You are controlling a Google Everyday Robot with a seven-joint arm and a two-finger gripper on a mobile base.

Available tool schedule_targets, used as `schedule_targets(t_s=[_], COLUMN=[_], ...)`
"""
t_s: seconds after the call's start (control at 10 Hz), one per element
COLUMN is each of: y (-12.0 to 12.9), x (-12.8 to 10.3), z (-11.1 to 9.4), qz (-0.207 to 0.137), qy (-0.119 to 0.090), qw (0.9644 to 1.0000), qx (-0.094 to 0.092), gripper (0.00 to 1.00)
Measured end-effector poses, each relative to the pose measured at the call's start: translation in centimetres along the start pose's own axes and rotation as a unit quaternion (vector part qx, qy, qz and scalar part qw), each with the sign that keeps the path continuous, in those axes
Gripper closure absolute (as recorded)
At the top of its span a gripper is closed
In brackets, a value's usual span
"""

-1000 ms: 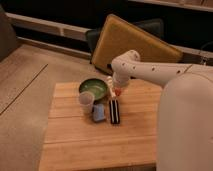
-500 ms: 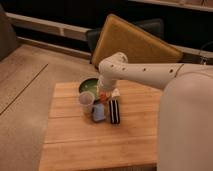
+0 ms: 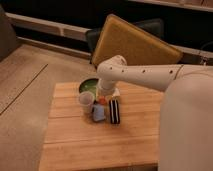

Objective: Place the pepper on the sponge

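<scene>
Camera view has the gripper (image 3: 103, 96) down low over the wooden table (image 3: 75, 145), right beside the cup (image 3: 86, 101). Pepper (image 3: 102, 102) shows just under it, directly above the blue sponge (image 3: 98, 113). Can't tell if the gripper is clamped on it or loose.

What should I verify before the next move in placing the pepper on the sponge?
1. Gripper lined up with the sponge: ok, it hangs just above the blue block's far edge.
2. Pepper at the gripper: ok, orange shows directly beneath it.
3. Pepper resting on the sponge: cannot tell, the contact is hidden.
4. Room around the sponge: not ok, the cup and the black striped object crowd it on either side.
5. Sponge seated on the table: ok, well away from the edges.
</scene>
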State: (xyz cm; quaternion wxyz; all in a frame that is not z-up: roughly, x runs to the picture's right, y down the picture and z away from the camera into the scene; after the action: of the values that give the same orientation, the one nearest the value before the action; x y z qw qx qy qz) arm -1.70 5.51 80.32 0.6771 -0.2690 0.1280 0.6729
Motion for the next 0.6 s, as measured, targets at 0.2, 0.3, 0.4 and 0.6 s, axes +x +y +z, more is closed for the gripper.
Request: schedule_targets(t_s=[0.2, 0.3, 0.4, 0.6], y=[0.4, 0.9, 1.2, 1.0], x=[0.5, 0.8, 1.1, 1.2], z=[0.8, 1.7, 2.6, 3.8], qz=[-0.009, -0.016, -0.019, -0.021], qy=[0.007, 0.015, 0.024, 0.036], qw=[0.9999, 0.9998, 0.9995, 0.9991], qx=[0.003, 0.003, 0.005, 0.01], gripper=[1.0, 1.0, 1.0, 1.0])
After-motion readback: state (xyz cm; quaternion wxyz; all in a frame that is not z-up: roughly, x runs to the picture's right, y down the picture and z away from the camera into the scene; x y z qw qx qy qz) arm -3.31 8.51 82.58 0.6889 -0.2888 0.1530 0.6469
